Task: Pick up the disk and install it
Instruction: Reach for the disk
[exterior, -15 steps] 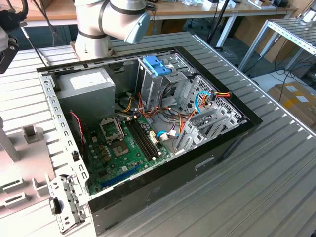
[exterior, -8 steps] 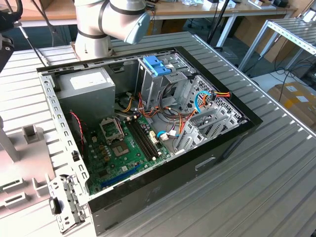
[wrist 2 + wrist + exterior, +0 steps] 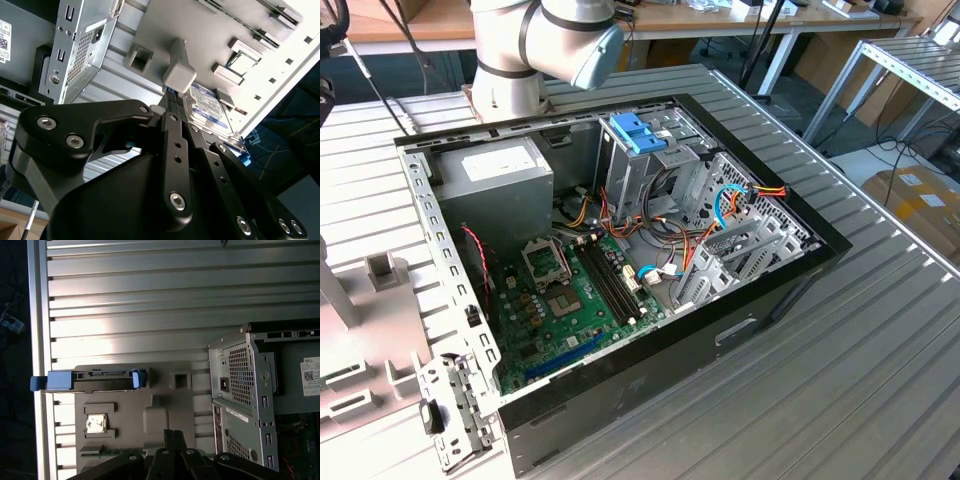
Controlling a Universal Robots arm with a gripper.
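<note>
Ribbed metal table carried a grey fixture plate beside the open computer case. The disk stood on edge in the plate's slot. The gripper hung apart from it, fingers drawn together, holding nothing.

A robotics lab — open computer case on slatted metal bench (desks behind).

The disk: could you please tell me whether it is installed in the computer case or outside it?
Outside. The disk stands on edge in the grey holder plate, beside the computer case.
</note>
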